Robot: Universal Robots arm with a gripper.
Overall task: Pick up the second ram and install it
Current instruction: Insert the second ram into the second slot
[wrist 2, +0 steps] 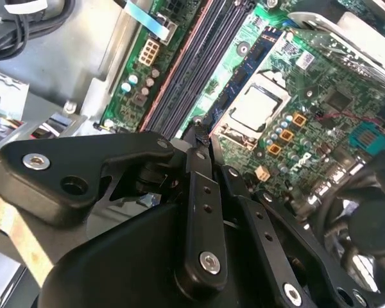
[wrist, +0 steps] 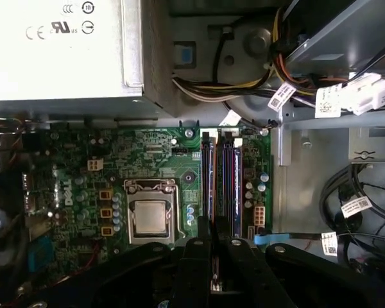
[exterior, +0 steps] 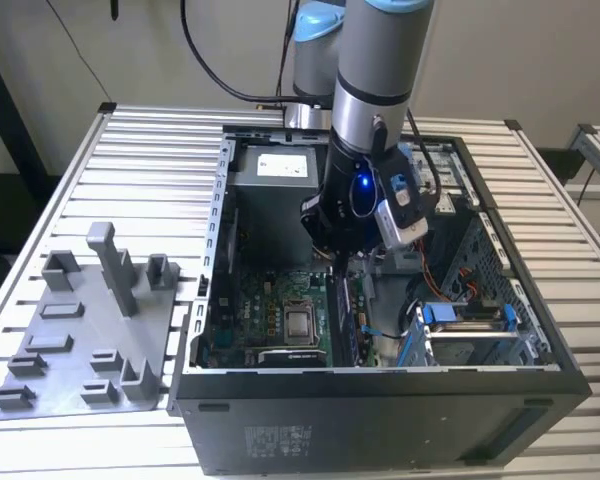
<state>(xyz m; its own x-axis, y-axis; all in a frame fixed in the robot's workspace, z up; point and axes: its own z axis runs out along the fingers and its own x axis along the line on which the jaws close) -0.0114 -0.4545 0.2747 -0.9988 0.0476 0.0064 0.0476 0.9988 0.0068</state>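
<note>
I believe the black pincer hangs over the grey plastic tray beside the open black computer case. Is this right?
No. The black pincer hangs inside the open black computer case, over the green motherboard, not over the grey plastic tray, which lies beside the case. The exterior view shows it.

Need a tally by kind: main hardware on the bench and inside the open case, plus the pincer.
computer case: 1
grey tray: 1
power supply: 1
motherboard: 1
CPU socket: 1
pincer: 1
Total: 6
</note>
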